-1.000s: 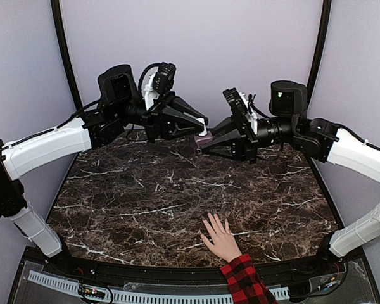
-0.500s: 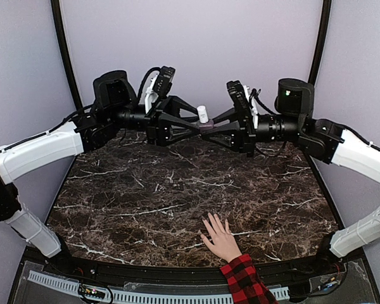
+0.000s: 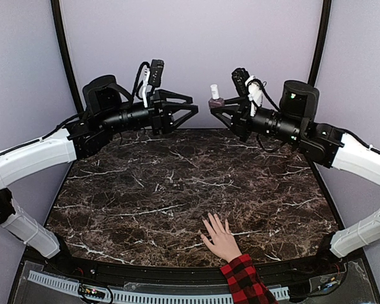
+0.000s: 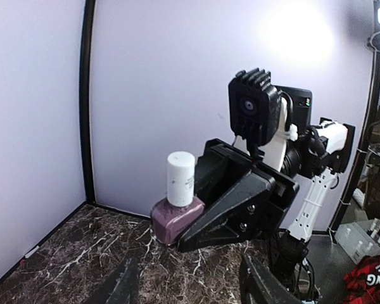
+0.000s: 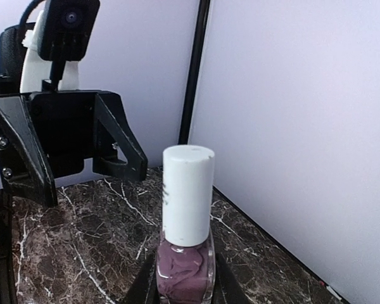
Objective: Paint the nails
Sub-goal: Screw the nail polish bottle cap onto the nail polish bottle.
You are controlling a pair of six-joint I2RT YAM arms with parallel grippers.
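A light-skinned hand [image 3: 220, 237] with a red-and-black plaid sleeve [image 3: 244, 283] lies flat at the table's near edge; its nails are too small to make out. My right gripper [image 3: 216, 105] is shut on the purple body of a white-capped polish bottle [image 3: 215, 96], held upright high over the back of the table. The bottle [image 5: 185, 221] fills the right wrist view, cap on. My left gripper [image 3: 191, 104] is open and empty, facing the bottle a short gap to its left. The left wrist view shows the bottle [image 4: 177, 206] beyond my open fingers [image 4: 122, 286].
The dark marble table [image 3: 177, 183] has purple walls on three sides and black corner posts [image 3: 64, 57]. Both arms reach in from the sides at the back. The hand lies far below and nearer than both grippers.
The two grippers were together around the bottle high over the back of the table. The left has drawn back to the left, and the right carries the bottle away.
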